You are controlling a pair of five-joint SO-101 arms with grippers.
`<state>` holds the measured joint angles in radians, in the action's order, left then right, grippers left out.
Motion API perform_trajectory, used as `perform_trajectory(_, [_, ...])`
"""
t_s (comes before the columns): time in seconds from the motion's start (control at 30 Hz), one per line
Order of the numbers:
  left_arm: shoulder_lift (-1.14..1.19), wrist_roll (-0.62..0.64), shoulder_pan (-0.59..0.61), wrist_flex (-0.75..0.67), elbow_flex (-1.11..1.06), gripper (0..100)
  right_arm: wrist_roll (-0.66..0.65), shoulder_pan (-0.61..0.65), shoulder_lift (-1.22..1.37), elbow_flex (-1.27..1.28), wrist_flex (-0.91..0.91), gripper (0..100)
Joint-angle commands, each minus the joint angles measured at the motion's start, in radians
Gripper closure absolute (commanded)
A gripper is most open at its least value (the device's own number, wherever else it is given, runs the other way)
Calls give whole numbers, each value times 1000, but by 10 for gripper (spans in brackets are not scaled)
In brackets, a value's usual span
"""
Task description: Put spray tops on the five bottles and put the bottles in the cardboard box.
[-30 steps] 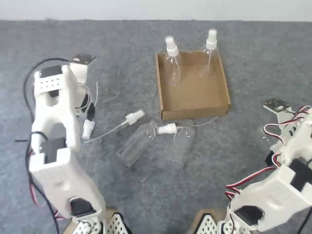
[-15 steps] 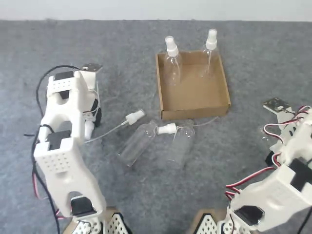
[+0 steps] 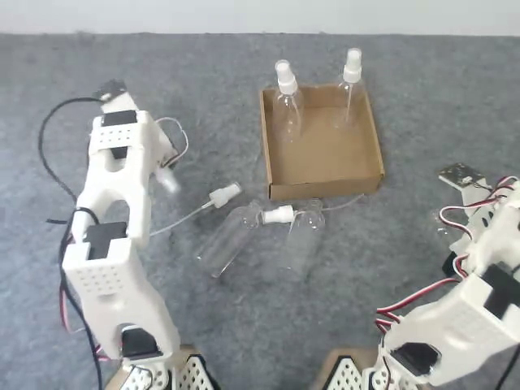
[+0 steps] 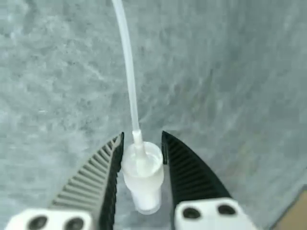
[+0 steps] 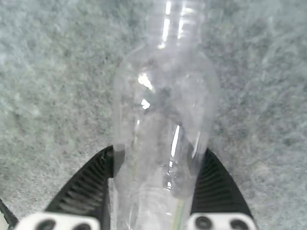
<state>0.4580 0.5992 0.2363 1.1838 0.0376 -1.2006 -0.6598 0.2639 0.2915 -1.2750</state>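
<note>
Left gripper (image 4: 141, 140) clamps spray top (image 4: 142, 178) — carried farther since last second; right gripper (image 5: 157, 155) grips bottle (image 5: 165, 96) — letting the top go on the mat likely next.

You have a grey felt-like mat (image 3: 422, 97) over the whole table top. Its surface is mottled, lighter and darker grey mixed, and a bit fuzzy. In both wrist views you see the same mat from close, w/ the fibres more visible. At the far edge the mat meets a pale, plain wall (image 3: 244, 15), approx. a thin strip across the full width of the high view. The border btw. mat and wall is straight.
</note>
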Motion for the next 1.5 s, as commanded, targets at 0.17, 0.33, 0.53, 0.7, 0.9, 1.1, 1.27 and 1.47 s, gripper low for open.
perform_trajectory(0.17, [-80, 256, 5, -68, -7, 909, -18, -13, -1, 11, 2, 937])
perform_trajectory(0.33, [-83, 229, 3, -61, -58, 742, -18, -12, -1, 11, 2, 937])
perform_trajectory(0.53, [-94, 43, 2, 46, -15, 773, -18, -12, -1, 11, 2, 937])
perform_trajectory(0.7, [-94, -450, 2, 247, 156, 831, -18, -10, -1, 11, 4, 937])
perform_trajectory(0.9, [-80, -838, -9, 427, 401, 855, -18, -10, -1, 11, 5, 937])
perform_trajectory(1.1, [-55, -994, -61, 295, 380, 848, -18, -10, -1, 11, 2, 937])
perform_trajectory(1.27, [61, -971, -49, 127, 380, 851, -18, -15, -1, 11, 2, 937])
perform_trajectory(1.47, [150, -996, 8, 100, 375, 924, -18, -16, -1, 11, 5, 937])
